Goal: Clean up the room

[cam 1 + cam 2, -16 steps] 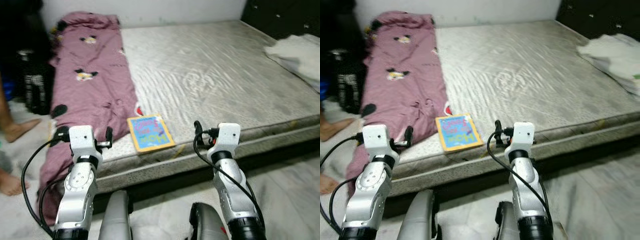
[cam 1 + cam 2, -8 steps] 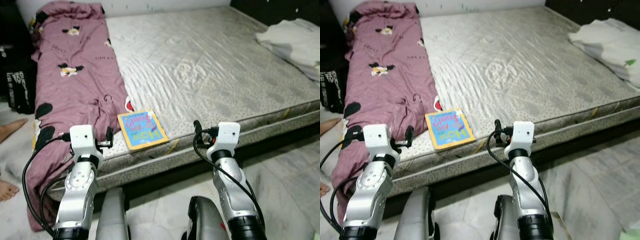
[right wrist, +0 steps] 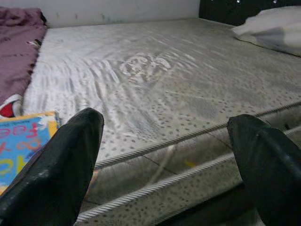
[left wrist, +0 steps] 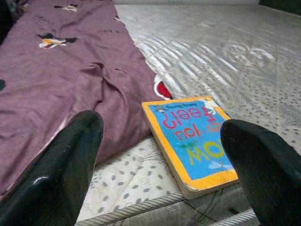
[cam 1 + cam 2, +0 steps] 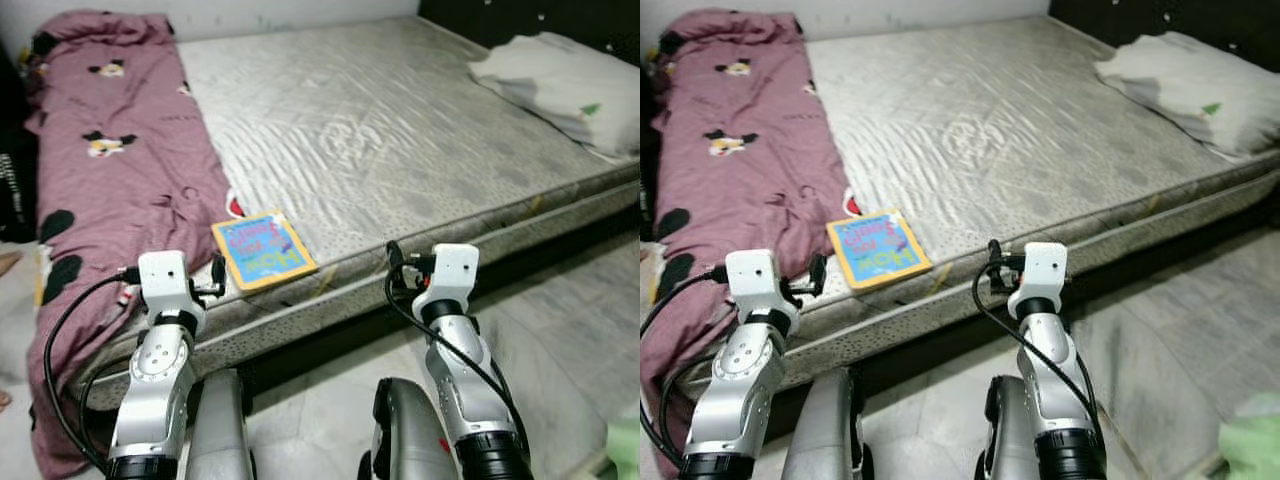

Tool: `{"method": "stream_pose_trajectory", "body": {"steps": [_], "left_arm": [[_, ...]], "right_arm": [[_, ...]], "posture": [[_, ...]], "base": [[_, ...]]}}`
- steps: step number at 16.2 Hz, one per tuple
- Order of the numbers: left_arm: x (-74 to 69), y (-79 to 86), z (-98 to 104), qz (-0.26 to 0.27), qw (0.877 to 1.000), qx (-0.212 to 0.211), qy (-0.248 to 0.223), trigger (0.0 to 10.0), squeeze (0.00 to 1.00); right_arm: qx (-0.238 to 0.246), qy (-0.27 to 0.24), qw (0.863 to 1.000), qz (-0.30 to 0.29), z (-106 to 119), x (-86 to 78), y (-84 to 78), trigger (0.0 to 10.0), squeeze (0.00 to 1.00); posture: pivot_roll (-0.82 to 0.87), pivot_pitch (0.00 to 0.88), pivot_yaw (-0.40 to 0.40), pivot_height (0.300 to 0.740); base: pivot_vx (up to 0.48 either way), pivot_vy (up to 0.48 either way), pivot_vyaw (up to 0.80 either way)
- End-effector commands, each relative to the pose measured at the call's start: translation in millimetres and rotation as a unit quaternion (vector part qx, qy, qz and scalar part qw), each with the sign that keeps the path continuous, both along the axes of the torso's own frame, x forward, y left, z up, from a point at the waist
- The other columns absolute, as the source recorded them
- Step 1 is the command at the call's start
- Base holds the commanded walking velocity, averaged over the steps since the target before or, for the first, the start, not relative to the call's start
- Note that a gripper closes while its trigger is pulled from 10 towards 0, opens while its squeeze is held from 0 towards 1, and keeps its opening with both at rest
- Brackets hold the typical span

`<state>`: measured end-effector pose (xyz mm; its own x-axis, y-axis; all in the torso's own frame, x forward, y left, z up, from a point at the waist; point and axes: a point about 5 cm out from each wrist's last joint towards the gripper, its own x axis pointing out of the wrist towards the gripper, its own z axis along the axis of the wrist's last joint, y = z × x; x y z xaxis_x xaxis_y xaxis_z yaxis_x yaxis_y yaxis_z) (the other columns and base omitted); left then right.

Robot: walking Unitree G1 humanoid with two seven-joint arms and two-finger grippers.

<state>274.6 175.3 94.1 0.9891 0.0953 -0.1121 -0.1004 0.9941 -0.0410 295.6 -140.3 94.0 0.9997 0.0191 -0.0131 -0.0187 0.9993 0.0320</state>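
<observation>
you're looking at a bedroom in a home. a wide bare mattress with a silvery quilted cover lies low over a pale tiled floor and takes up most of what's ahead. a purple blanket printed with cartoon mice runs down its left side and hangs over the near corner. a white pillow lies at the far right, against a dark headboard. a child's picture book with a yellow border lies near the mattress's front edge, just beside the blanket. a plain light wall runs behind the bed.
</observation>
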Motion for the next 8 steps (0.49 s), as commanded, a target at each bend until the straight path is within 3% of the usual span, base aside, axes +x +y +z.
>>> {"method": "stream_pose_trajectory", "body": {"steps": [1,6,8], "left_arm": [[1.8,0.3,2.6,0.003,1.0,0.0,-0.003,10.0,0.0],[1.9,-1.6,4.1,-0.004,1.0,0.002,-0.011,10.0,0.0],[1.8,-2.0,4.2,-0.005,1.0,0.001,-0.012,10.0,0.0]], "right_arm": [[-0.006,0.001,1.0,0.004,2.0,1.7,0.9,10.0,0.0],[-0.009,0.001,1.0,0.006,1.6,2.0,1.0,10.0,0.0],[-0.018,0.001,1.0,0.011,1.5,2.0,3.0,10.0,0.0]], "posture": [[0.03,0.06,0.0,0.545],[0.03,0.055,-0.001,0.545],[0.03,0.053,-0.001,0.545]], "base": [[0.0,0.0,0.0],[0.0,0.0,0.0],[0.276,0.0,0.64]]}}
